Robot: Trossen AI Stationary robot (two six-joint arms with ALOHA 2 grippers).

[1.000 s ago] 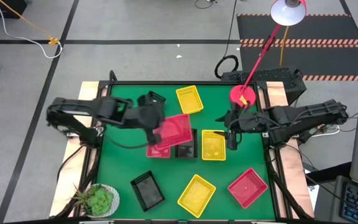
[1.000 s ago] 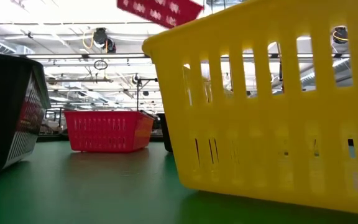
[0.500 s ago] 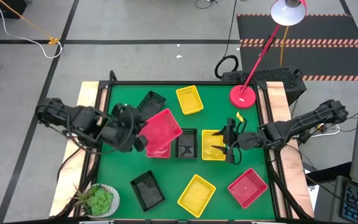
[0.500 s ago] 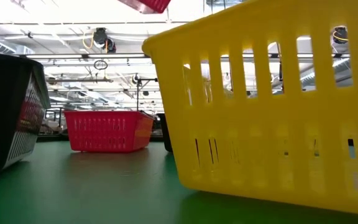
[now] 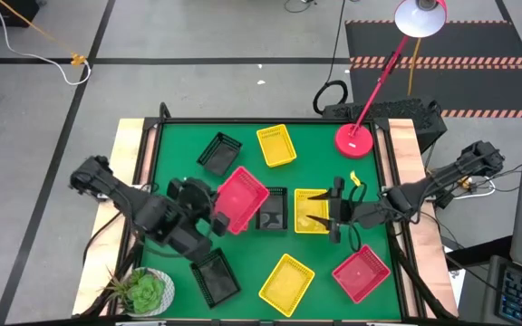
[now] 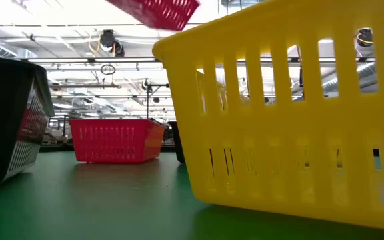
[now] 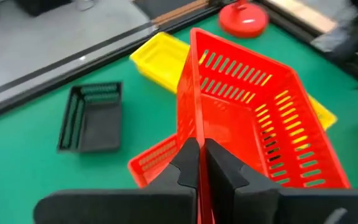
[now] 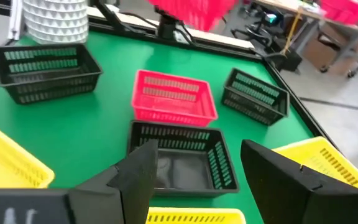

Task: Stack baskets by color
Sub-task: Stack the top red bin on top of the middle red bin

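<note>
The left pincer (image 7: 199,163) was shut tight on the rim of a red basket (image 5: 240,199), held in the air left of the worktop's (image 5: 175,154) middle. Next, I think, it needed lowering onto the red basket beneath it. The right pincer (image 8: 197,180) waited, half open and empty.

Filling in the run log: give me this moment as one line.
left end effector: shut on red basket, lifted | right end effector: open, over yellow basket | stacking: not done
</note>
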